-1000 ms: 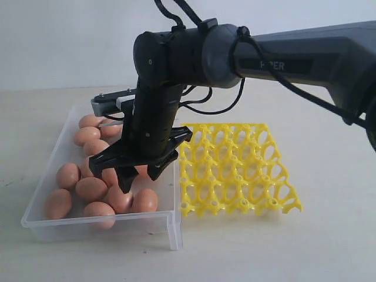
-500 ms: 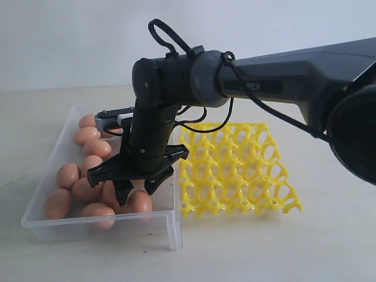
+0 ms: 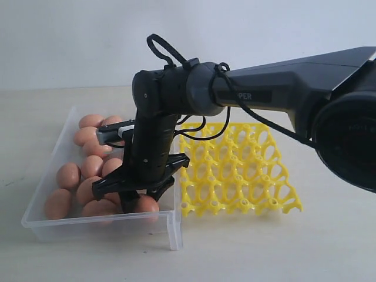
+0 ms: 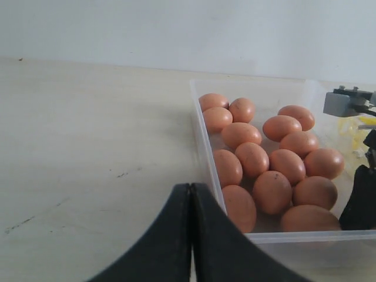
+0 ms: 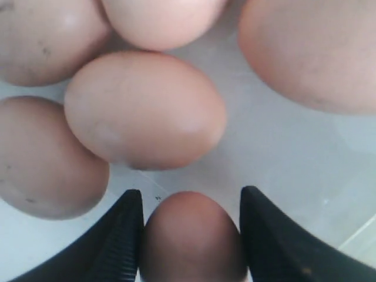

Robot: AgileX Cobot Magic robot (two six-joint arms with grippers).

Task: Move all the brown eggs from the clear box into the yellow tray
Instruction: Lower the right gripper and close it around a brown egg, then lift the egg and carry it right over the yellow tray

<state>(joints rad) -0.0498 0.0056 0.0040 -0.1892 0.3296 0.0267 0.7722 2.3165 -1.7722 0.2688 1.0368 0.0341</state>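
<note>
Several brown eggs [image 3: 67, 175] lie in the clear box [image 3: 171, 229] on the left. The yellow tray [image 3: 235, 170] stands right of it, its cups bare. My right gripper [image 3: 134, 202] reaches down into the box's near right corner. In the right wrist view its fingers [image 5: 126, 235] press both sides of one brown egg [image 5: 191, 244], which rests on the box floor, and the right gripper [image 5: 191, 194] is shut on it. My left gripper [image 4: 191, 189] is shut and holds nothing, just outside the clear box [image 4: 202, 147], whose eggs [image 4: 273, 191] show in its view.
Other eggs [image 5: 144, 108] crowd close ahead of the held one. The box's near wall [image 3: 100, 226] is right beside the right gripper. The pale table [image 3: 264, 247] spreads around the box and tray.
The right gripper has come down into the box's near corner, and its jaws have narrowed onto one egg. Some other eggs near it have shifted a little, and the tray has stayed put.
</note>
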